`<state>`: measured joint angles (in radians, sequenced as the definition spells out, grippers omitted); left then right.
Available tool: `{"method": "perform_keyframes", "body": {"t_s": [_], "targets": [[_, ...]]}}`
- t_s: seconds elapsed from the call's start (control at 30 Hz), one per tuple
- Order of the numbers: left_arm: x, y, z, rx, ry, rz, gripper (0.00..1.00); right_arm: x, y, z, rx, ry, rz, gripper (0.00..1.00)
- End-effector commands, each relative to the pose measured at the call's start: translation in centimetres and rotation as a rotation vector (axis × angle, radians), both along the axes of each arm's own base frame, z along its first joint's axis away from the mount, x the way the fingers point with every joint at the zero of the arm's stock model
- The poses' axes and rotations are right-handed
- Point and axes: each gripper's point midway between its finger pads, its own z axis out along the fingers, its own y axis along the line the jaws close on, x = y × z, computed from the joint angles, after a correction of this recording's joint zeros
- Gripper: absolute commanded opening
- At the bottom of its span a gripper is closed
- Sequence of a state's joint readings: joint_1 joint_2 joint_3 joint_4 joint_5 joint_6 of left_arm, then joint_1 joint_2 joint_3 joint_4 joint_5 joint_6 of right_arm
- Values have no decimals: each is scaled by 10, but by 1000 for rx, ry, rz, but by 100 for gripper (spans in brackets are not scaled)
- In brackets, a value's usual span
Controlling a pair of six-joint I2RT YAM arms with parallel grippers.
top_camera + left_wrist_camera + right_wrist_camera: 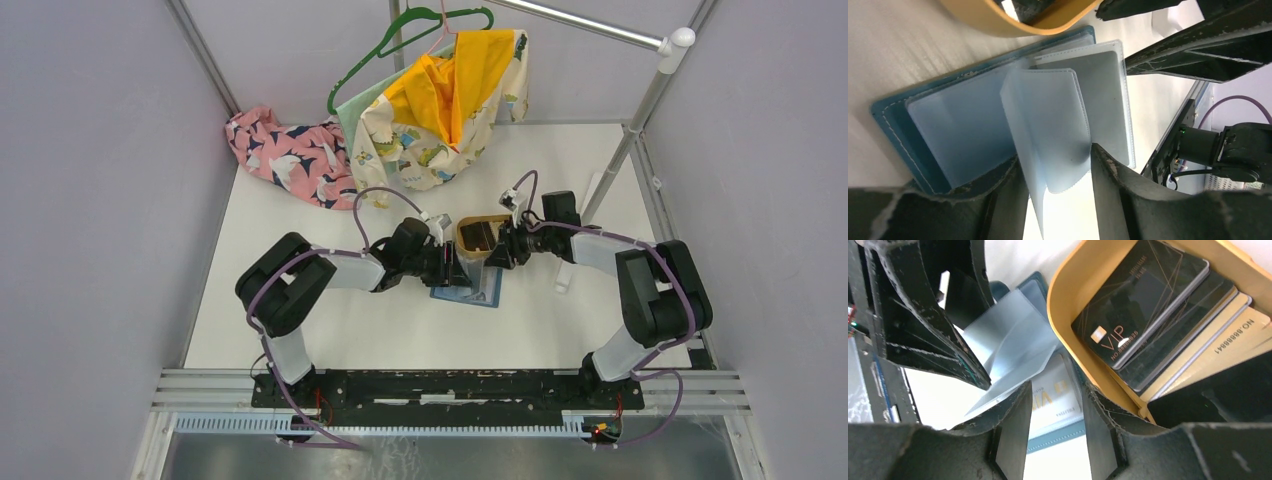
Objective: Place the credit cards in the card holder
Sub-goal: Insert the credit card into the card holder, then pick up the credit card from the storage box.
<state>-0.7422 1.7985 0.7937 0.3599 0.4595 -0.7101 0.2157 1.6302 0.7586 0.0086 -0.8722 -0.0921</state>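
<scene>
Reaching in from the near edge, both arms met at the middle of the white table [330,330]. The card holder [470,290] lay open and flat there, just near of the tray [482,222].

Left gripper [1055,200]: jaws spread. One clear plastic leaf [1048,125] of the holder stood up between the fingers and brushed them, but was not pinched flat.

Right gripper [1053,440]: jaws spread, nothing between the fingers. It hung over the holder's right half, beside the tray's near rim. A pale card [1053,395] already lay in the holder under this gap.

Tray: oval, tan, touching or just clear of the holder's far edge; could not tell which. The cards [1143,300] were stacked inside it, dark ones overlapping on pale gold ones.

Far left corner: a pink cloth [285,155]. Right of it, a printed garment [440,120] with yellow lining on a green hanger [400,40].
</scene>
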Motion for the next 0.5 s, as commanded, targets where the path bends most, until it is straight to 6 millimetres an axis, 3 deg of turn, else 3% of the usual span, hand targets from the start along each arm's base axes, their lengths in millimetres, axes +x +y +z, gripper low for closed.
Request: {"method": "perform_keyframes", "body": {"t_s": [0.0,0.2,0.47], "targets": [[15,4,8,54,-70,46,52,15,-9,18,-68,-127,-2,47],[21,17,12,120,-109,92,50,16,-13,34,-89,-234,22,47],[30,44,35,211,-207,160,53,10,-9,59,-62,-377,114,47]]}}
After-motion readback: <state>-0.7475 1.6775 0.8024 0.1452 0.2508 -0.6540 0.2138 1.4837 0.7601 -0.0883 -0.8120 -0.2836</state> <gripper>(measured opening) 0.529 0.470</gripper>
